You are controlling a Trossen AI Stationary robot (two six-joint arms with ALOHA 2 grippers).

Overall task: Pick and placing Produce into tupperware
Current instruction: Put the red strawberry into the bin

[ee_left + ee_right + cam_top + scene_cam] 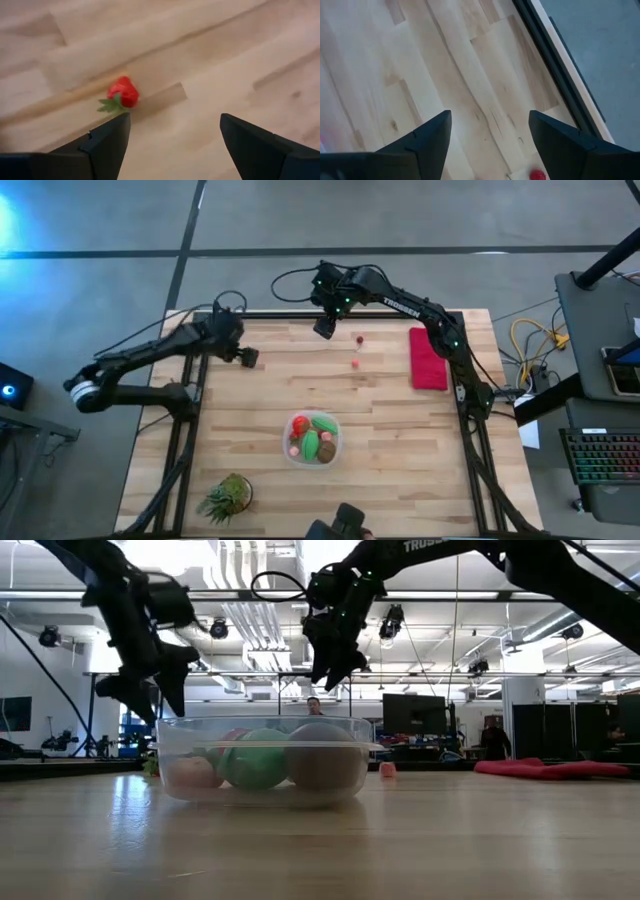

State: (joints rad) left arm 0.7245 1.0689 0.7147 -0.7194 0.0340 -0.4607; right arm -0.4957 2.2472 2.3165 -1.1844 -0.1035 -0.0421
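Surface: pale wooden table (pixel 390 430) on a dark frame, grey floor around; open hall with ceiling lights and monitors beyond in the low view.
Left fingers: two dark fingers (pixel 107 142) spread wide, nothing between them, bare wood in the gap.
Left gripper (pixel 248 358): open and empty, above the table's far-left part, raised clear of the wood in the low view.
Berry by left gripper: small red strawberry (pixel 123 93) with green leaves, lying on the wood just beside one left finger, outside the gap.
Right fingers: two dark fingers (pixel 432 137) parted, nothing held, only planks between them.
Right gripper (pixel 325 328): open and empty, near the table's far edge, raised above the surface, pointing down.
Loose berries: one red berry (pixel 359 338) near the right gripper, another (pixel 355 363) a little closer to the middle; both on the wood, apart from the container.
Tupperware (pixel 337 448): clear shallow container, near-centre of the table, well apart from both grippers.
Contents: red tomato (pixel 300 423), green pieces (pixel 311 444), brown piece (pixel 327 451), all inside the container.
Red cloth (pixel 427 359): flat on the far-right part of the table.
Plant (pixel 226 496): spiky, green, near-left corner.
People: two distant figures behind the table in the low view.
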